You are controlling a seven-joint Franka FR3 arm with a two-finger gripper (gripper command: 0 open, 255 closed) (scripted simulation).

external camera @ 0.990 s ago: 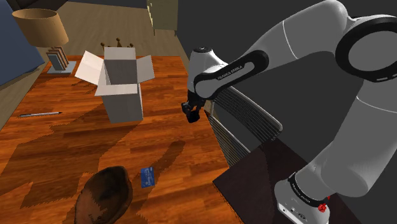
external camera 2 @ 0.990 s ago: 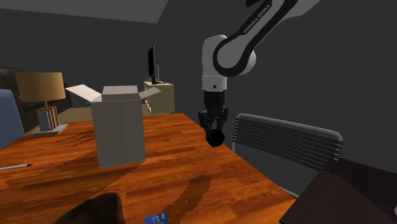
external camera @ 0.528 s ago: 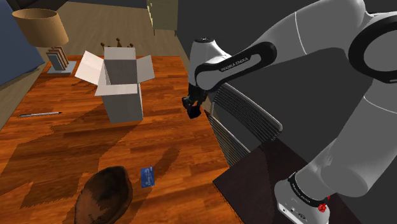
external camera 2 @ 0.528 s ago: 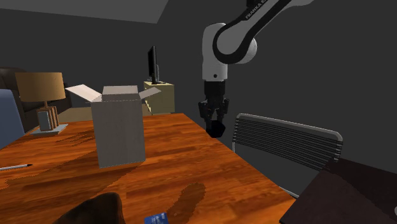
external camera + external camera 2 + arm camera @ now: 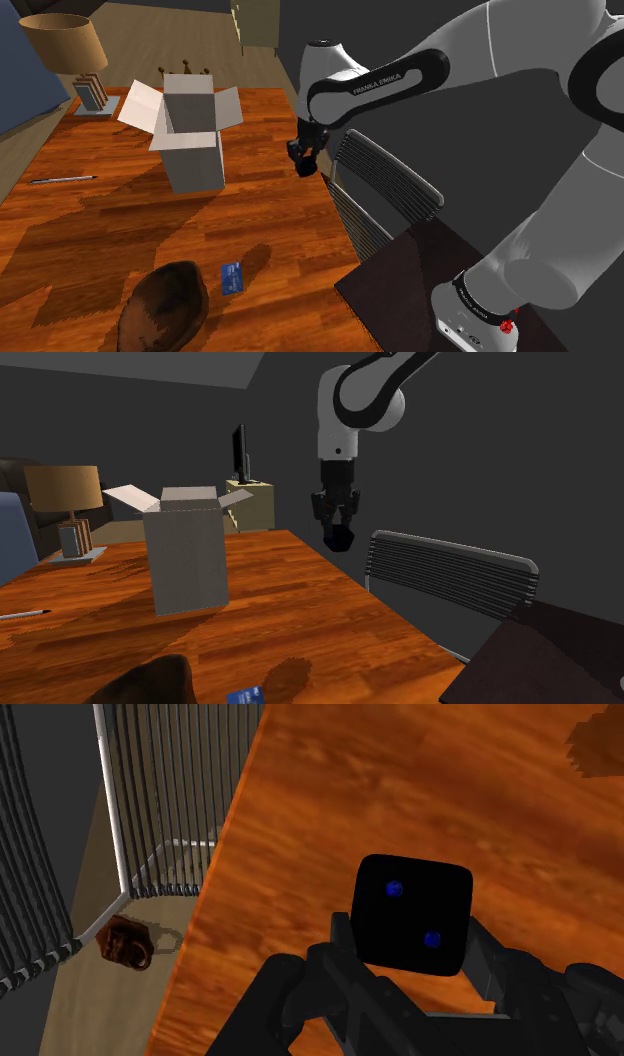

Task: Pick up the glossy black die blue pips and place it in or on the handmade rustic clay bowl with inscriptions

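**Shoulder view.** The white arm (image 5: 470,110) is seen reaching from the stand (image 5: 478,312) at lower right up to the upper middle of the frame. "FRANKA EMIKA" is read on one link. The gripper (image 5: 304,164) is held over the right edge of the wooden table (image 5: 100,225). The die (image 5: 305,171) is seen only as a black lump at its tip, and no pips can be made out. The bowl (image 5: 165,305), brown and rough-looking, is set on the table at the bottom left, well apart from the die. Any inscriptions on it cannot be read. A blue card (image 5: 232,277) lies just beside it. An open plain whitish box (image 5: 190,145) with its flaps spread stands at upper centre-left. A pen (image 5: 62,179) lies at far left. A lamp (image 5: 65,40) and books (image 5: 90,95) are at upper left. A slatted chair (image 5: 385,185) is placed against the table's right edge.

**Second exterior view.** The gripper is shown pointing straight down, well above the tabletop, in the upper middle. A dark flat screen (image 5: 241,452) on a low cabinet (image 5: 252,504) is seen behind the box. The bowl is cut off by the bottom edge.

**Wrist view.** The die is clasped between the two fingers (image 5: 342,936). It is a glossy black cube with rounded edges. Two blue pips are counted on the face toward the camera. Orange-brown wood grain is seen under it. The chair's slats and a small brown object (image 5: 125,942) on the floor are seen beyond the table edge.
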